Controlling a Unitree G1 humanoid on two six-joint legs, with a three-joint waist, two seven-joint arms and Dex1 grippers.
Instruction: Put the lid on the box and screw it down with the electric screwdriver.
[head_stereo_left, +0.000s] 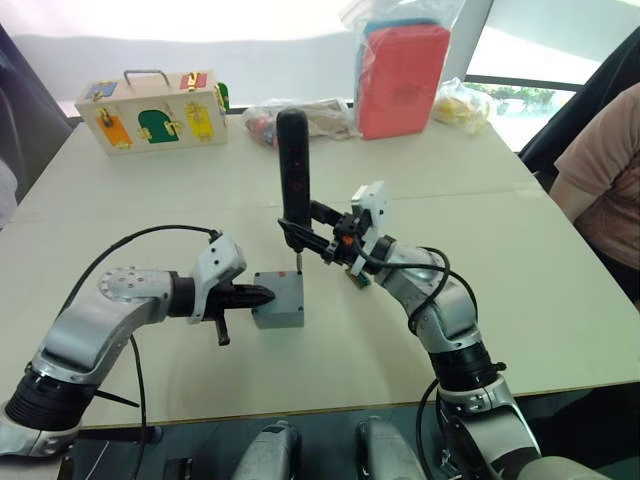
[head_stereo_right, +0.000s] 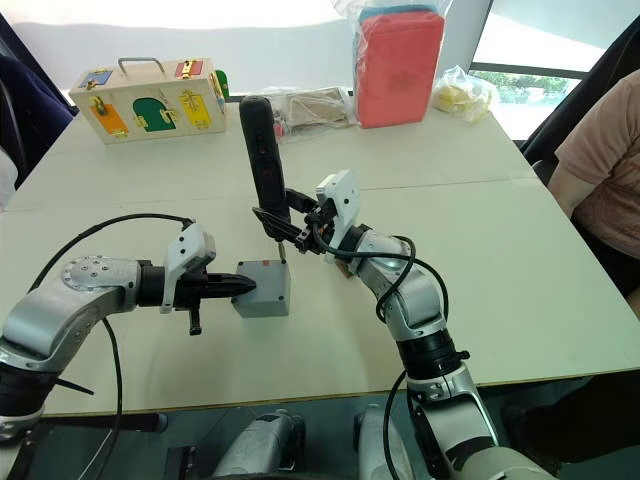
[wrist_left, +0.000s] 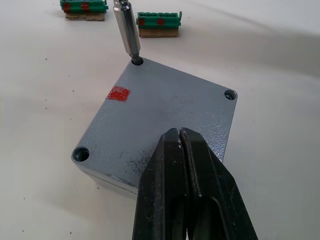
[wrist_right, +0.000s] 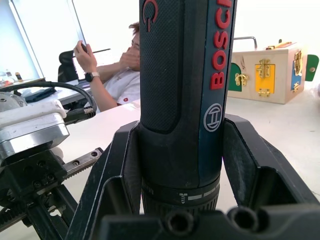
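The grey box (head_stereo_left: 278, 302) stands in the middle of the table with the lid (wrist_left: 165, 112) lying flat on top; the lid's face shows a red mark and screw holes at its corners. My left gripper (head_stereo_left: 264, 294) is shut, its fingertips (wrist_left: 179, 142) over the lid's middle. Held upright in my right gripper (head_stereo_left: 303, 236) is the black electric screwdriver (head_stereo_left: 293, 165), clamped between both fingers (wrist_right: 116, 170). Its metal bit (wrist_left: 126, 30) stands in the lid's far corner hole.
Two green connector pieces (wrist_left: 159, 24) lie to the right of the box. At the table's far side are a wooden latch box (head_stereo_left: 150, 112), a red pack in plastic (head_stereo_left: 402, 75) and bags (head_stereo_left: 465, 103). A person (head_stereo_left: 600, 170) sits at the right edge.
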